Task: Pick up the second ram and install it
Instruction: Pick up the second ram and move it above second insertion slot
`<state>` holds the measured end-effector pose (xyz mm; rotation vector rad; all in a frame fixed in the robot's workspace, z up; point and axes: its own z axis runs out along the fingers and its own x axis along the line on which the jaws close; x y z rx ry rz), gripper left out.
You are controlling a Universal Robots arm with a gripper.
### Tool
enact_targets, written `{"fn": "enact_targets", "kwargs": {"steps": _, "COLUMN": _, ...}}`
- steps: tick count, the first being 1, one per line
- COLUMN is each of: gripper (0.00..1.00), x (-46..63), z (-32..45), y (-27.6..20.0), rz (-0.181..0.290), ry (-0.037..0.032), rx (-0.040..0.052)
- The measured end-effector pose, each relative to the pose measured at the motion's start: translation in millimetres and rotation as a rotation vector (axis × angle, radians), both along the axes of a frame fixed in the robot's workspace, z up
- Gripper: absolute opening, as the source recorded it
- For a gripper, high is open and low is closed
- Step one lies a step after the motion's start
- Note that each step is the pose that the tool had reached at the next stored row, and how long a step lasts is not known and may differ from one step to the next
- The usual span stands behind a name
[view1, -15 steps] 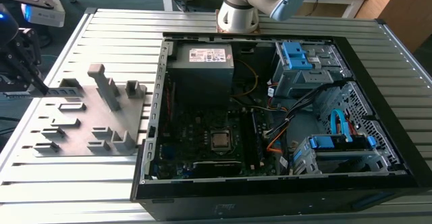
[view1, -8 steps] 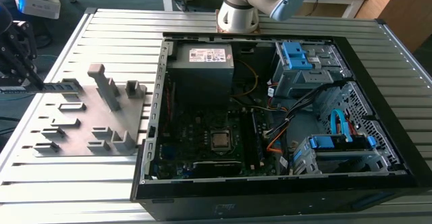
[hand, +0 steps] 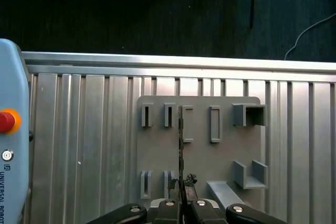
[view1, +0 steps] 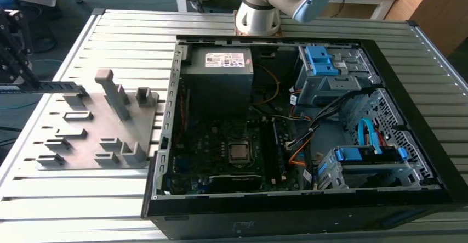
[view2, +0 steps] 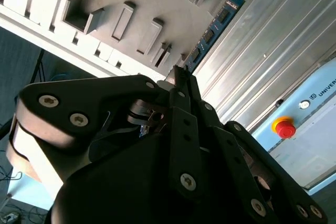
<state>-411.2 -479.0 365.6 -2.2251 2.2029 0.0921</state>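
The hand (hand: 181, 204) is closed narrowly on the second ram (hand: 181, 145), pinching the board on edge near its middle between its fingertips. The rest of the board juts out on both sides of the hand. In the exterior view the second ram (view1: 57, 85) lies level over the far left part of the grey fixture plate (view1: 95, 139) on the slatted surface (view1: 131, 34). Whether it touches the plate I cannot tell. The open computer case (view1: 292, 221) sits well apart, toward the exterior view's right.
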Motion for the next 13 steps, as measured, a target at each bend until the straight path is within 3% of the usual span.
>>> {"fn": "enact_targets", "kwargs": {"steps": 13, "gripper": 0.14, "x": 0.0, "z": 24.5, "y": 0.0, "rz": 0.0, "ry": 0.0, "rx": 0.0}}
